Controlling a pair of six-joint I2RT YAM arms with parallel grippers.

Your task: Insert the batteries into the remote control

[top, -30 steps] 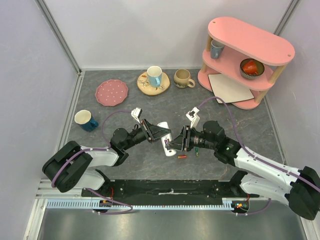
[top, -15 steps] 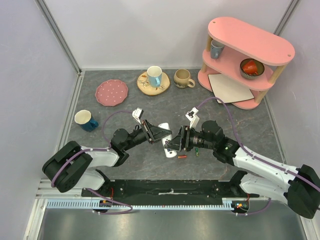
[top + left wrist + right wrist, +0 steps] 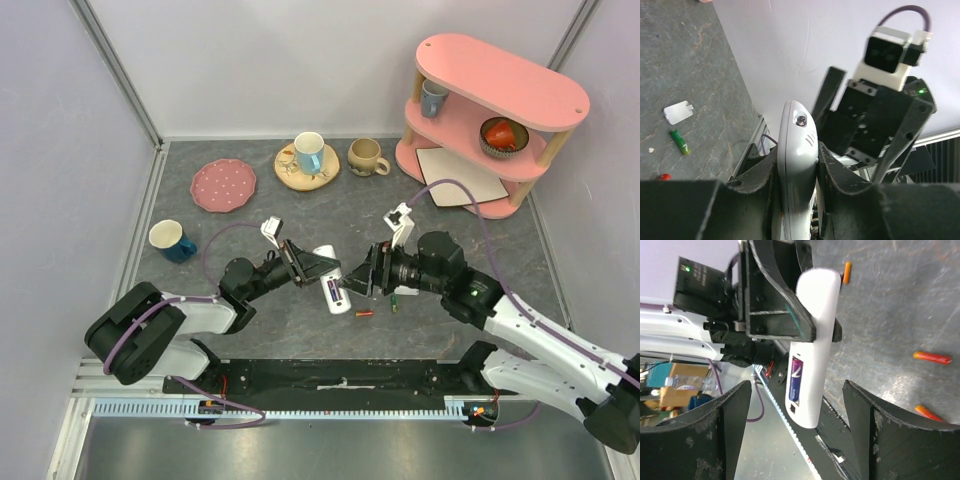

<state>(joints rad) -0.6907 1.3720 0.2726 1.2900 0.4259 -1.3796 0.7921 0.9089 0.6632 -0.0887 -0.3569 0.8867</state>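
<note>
My left gripper [image 3: 322, 268] [image 3: 797, 150] is shut on the white remote control [image 3: 331, 291] [image 3: 797, 165] [image 3: 816, 335], holding it on edge above the table. A purple battery [image 3: 796, 380] sits in the remote's open compartment. My right gripper [image 3: 353, 284] [image 3: 797, 386] stands open just right of the remote, its fingers wide on either side and not touching it. Loose batteries lie on the table below: a red-orange one [image 3: 365, 313] [image 3: 932, 357] and a green one [image 3: 394, 303] [image 3: 680, 141]. More orange batteries [image 3: 927, 412] show in the right wrist view.
A small white battery cover [image 3: 678, 112] lies on the table. A blue mug [image 3: 172, 240] stands at the left, and a pink plate [image 3: 223, 185], a wooden coaster with a mug [image 3: 307, 160] and a beige mug [image 3: 367, 157] at the back. The pink shelf [image 3: 490, 120] stands back right.
My right gripper has opened wide and drawn back to the right, away from the remote. The left gripper still holds the remote in nearly the same place.
</note>
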